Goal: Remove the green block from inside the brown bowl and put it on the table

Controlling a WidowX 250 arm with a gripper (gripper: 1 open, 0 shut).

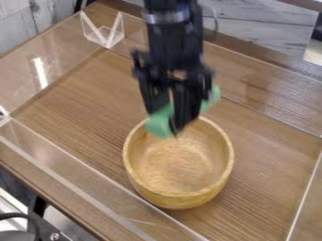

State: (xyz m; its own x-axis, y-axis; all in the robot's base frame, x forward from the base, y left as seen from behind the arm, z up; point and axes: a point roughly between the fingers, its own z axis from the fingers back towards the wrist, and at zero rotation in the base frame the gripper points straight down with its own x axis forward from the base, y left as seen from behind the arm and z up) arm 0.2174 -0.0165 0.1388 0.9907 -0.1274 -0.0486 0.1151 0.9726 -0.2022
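Now the gripper (pixel 161 120) is hovering over the bowl (pixel 180 168), its fingers closing firmly on the green block (pixel 160 122). The block is hanging tilted above the bowl's far rim, with the table (pixel 71 122) lying underneath.

The black arm comes down from the top edge of the view, near the middle — its upper part cut off by the frame. The gripper (pixel 161 122) hangs at its lower end, pointing downward, closed (its fingers blurred and partly hidden, so their exact outline is hard to make out).
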